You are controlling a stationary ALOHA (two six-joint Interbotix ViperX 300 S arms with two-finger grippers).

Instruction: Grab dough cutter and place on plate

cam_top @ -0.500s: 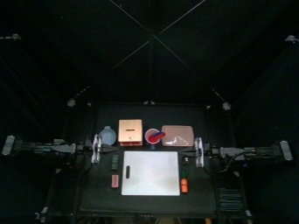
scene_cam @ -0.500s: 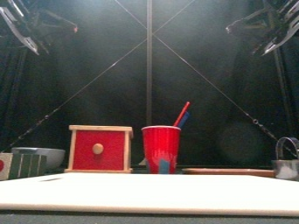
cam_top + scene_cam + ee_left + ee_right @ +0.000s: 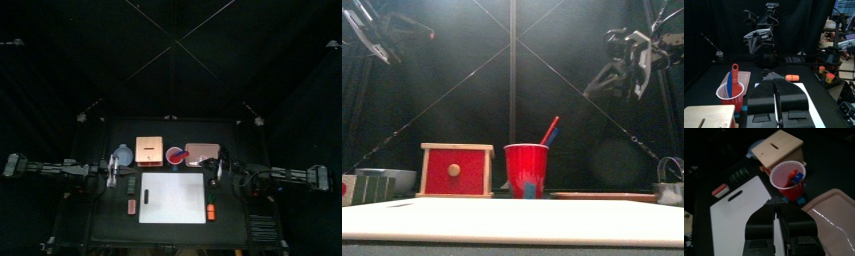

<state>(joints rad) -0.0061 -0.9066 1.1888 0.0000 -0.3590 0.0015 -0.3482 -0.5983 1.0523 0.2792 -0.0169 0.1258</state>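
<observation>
The dough cutter (image 3: 734,80) looks to be the red and blue tool standing in the red cup (image 3: 527,170); its tip (image 3: 551,131) pokes above the rim. The pinkish-red plate (image 3: 203,153) lies flat just right of the cup and has nothing on it (image 3: 834,210). My right gripper (image 3: 774,203) is shut and holds nothing; it hovers over the white board's far edge, pointing at the cup (image 3: 787,175). At the table's left side my left gripper (image 3: 775,82) is shut too and holds nothing.
A tan block (image 3: 150,150) with a red front stands left of the cup, with a blue-grey round object (image 3: 123,155) on its left. The white cutting board (image 3: 174,197) fills the table's front, with a small orange item (image 3: 213,211) to its right and a red one (image 3: 132,206) to its left.
The right arm has come down and inward from the upper right, toward the cup and plate. The left arm has barely shifted.
</observation>
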